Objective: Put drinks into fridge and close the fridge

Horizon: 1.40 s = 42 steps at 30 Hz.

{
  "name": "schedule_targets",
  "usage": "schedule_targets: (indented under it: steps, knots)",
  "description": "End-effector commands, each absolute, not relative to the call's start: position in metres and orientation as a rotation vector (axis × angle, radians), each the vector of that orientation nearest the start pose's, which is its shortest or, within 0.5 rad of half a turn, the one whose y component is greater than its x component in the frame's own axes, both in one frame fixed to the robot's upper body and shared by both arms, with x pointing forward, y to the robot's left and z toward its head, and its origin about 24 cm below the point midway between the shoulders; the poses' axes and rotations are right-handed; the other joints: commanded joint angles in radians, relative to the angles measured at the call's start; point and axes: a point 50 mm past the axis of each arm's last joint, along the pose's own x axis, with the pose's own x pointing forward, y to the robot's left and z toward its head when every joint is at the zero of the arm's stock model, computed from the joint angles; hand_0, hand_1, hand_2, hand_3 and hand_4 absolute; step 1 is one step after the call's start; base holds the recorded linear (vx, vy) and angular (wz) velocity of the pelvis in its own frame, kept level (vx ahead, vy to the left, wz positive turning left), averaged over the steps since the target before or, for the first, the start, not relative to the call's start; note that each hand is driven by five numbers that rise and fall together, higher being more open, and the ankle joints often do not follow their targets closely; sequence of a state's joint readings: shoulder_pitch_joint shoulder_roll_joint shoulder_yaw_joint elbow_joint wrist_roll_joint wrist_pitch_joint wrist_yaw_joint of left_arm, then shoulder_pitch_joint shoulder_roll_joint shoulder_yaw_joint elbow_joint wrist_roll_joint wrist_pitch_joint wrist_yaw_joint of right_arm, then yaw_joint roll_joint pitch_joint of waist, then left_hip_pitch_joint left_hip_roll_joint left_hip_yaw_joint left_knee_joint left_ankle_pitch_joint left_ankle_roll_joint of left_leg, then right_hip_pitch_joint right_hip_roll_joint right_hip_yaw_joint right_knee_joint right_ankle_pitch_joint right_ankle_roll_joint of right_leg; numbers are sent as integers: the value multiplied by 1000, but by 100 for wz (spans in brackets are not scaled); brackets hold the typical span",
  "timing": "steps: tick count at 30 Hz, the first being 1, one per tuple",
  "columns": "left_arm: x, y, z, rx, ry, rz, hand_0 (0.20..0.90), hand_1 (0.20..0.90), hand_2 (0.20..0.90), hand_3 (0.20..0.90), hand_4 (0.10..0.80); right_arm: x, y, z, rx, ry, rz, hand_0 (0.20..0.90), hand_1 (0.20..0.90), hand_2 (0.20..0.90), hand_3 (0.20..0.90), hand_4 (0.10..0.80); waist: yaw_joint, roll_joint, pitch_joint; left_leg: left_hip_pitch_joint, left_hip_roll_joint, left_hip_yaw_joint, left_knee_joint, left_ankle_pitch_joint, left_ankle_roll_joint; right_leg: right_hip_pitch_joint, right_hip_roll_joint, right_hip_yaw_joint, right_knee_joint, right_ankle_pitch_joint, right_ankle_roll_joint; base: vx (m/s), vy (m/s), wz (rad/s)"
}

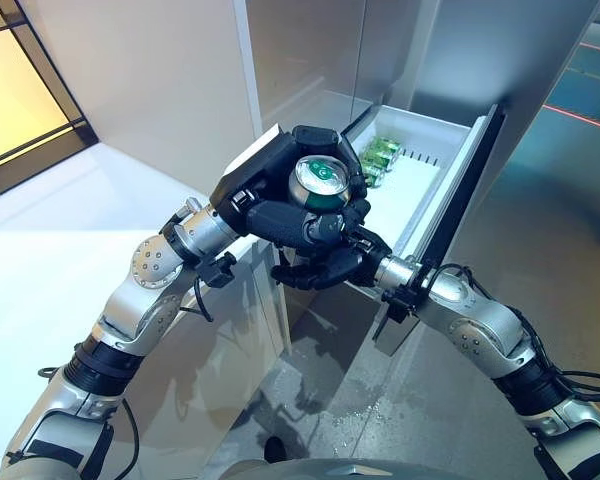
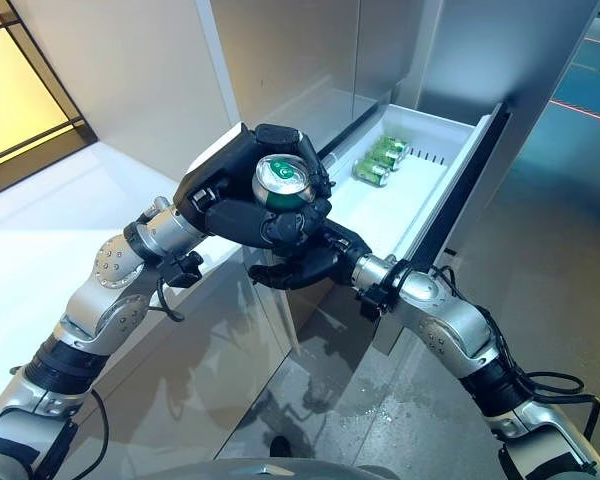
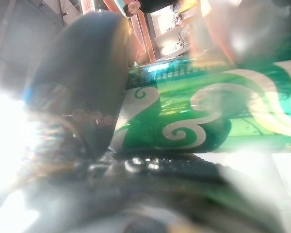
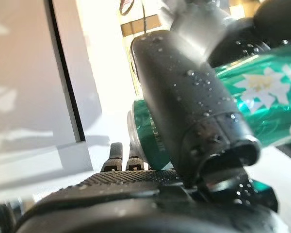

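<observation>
Green can point(image 1: 323, 181) gripped in left hand point(image 1: 270, 200) just short of open fridge drawer point(image 1: 435, 175); right hand point(image 1: 325, 265) beneath, fingers spread, not yet closed

The can point(image 1: 323, 182) has a silver lid with a green patch around the opening, and its side, seen close in the wrist views, is glossy green with white swirls, a white star-shaped flower with a yellow centre, and paler green and turquoise bands. The cans point(image 2: 382, 160) lying in the drawer point(image 2: 450, 150) are the same green with silver ends, against the drawer's white inside and its black front edge. Both the left hand point(image 1: 270, 190) and the right hand point(image 1: 325, 262) are matt black on silver-grey arms, the fridge point(image 1: 430, 50) panels are pale grey, and the floor point(image 1: 540, 240) is grey with a thin red line at the far right.
</observation>
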<state>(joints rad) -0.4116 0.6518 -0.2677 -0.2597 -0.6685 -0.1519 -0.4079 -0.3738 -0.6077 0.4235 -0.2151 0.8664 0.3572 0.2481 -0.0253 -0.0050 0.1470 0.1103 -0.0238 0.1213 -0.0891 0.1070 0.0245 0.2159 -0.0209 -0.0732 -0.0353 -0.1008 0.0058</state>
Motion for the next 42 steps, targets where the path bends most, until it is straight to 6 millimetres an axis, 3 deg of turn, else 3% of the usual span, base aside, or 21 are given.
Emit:
schedule_targets:
  steps: [1,6,11,18,24,33,37,42]
  knots:
    - [265,132,234,14,-770,-891,300,300,300,200,100,279,-90,183,409,-88,986,900,900,900,900,800,15,-20,-106,77,-36,16,2,-162,27,-71,-12,-67,-43,112,57,0,0,0]
    - [264,134,233,13,-763,-901,300,300,300,200,100,280,-90,171,516,-5,993,900,900,900,900,800,19,-22,-107,79,-37,13,2,-163,27,-68,-13,-74,-44,111,61,0,0,0]
    - [265,135,233,14,-758,-897,300,300,300,200,100,283,-92,174,446,-61,949,900,900,900,900,800,20,-21,-110,78,-36,12,2,-162,27,-69,-14,-74,-46,113,61,0,0,0]
    - [266,133,232,18,-748,-881,300,300,300,200,100,288,-108,211,90,-417,769,900,900,900,900,800,14,-15,-107,79,-37,14,2,-163,29,-69,-13,-67,-47,114,60,0,1,0]
    - [265,131,233,20,-747,-869,300,300,300,200,100,281,-109,238,-97,-596,711,900,900,900,900,800,13,-10,-102,80,-38,20,2,-164,30,-69,-13,-64,-47,114,60,-4,9,-3]
    - [266,130,231,19,-743,-865,300,300,300,200,100,280,-103,237,44,-508,821,900,900,900,900,800,23,-14,-103,83,-35,40,2,-166,25,-67,-23,-95,-49,116,65,-1,-1,0]
    - [267,131,230,18,-740,-866,300,300,300,200,100,282,-102,229,140,-434,860,900,900,900,900,800,24,-18,-107,83,-34,45,2,-165,22,-68,-24,-100,-50,117,67,-8,-15,-6]
    - [267,131,229,6,-745,-879,300,300,300,200,100,284,-96,205,271,-226,945,900,900,900,900,800,19,-21,-111,80,-32,41,2,-162,21,-70,-20,-92,-50,116,66,0,0,0]
